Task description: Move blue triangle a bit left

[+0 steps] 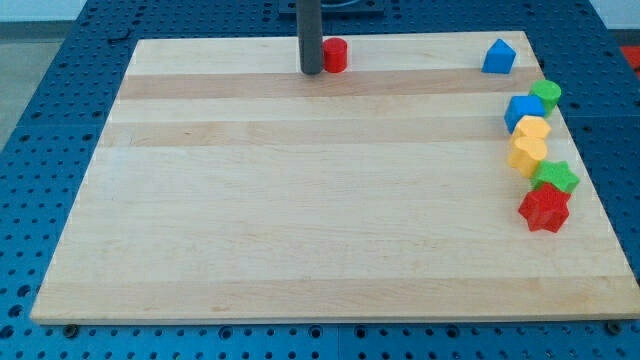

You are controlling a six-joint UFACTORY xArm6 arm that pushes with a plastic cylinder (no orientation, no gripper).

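The blue triangle [498, 57] sits near the view's top right corner of the wooden board [300, 200]. My tip [311, 71] is at the view's top middle, touching the left side of a red round block [334, 55]. The tip is far to the left of the blue triangle, with the red round block and bare board between them.
Down the view's right edge lie a green block [546, 94], a blue block [523, 111], two yellow blocks [532, 130] [527, 155], a green star [556, 177] and a red star [544, 208]. The board lies on a blue perforated table.
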